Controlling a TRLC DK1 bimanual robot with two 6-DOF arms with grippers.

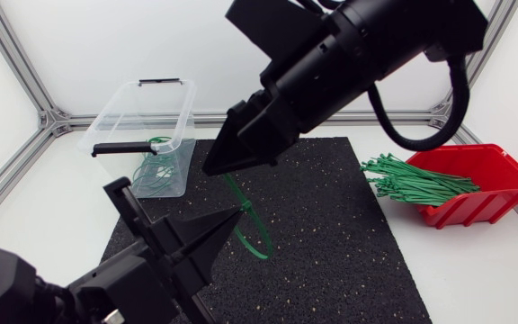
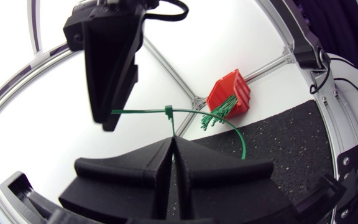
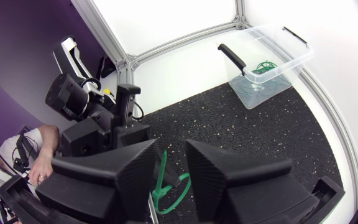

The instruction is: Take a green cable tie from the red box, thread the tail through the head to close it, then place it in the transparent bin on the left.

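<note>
While the left claw (image 2: 173, 144) stays out of nothing here, it is clenched tight, both wedge fingers pressed together on the green cable tie (image 2: 168, 112), and that's the one to watch! From the pinched fingers the strap arcs up and round to its own head, a neat loop hanging in the air above the black mat (image 1: 349, 234). The thin tail pokes out past the head, straight toward the right claw (image 3: 171, 149). That one is released: its two fingers stand clearly apart, and its own camera sees the green loop down through the gap between them. The tail's tip reaches right up to one of those fingers, but whether it touches, I cannot tell.

From overhead, the right arm comes in from the right and reaches past the middle, its claw pointing down and left over the mat, just above the left claw, which rises from the near left corner.

Over at the right edge of the mat sits the red box (image 1: 488, 180), a bundle of green ties (image 1: 412, 180) spilling out over its open front. At the far left of the desk (image 1: 475, 288) stands the transparent bin (image 1: 133, 112), black handles on its rim, with green ties (image 1: 156, 171) already lying inside.
</note>
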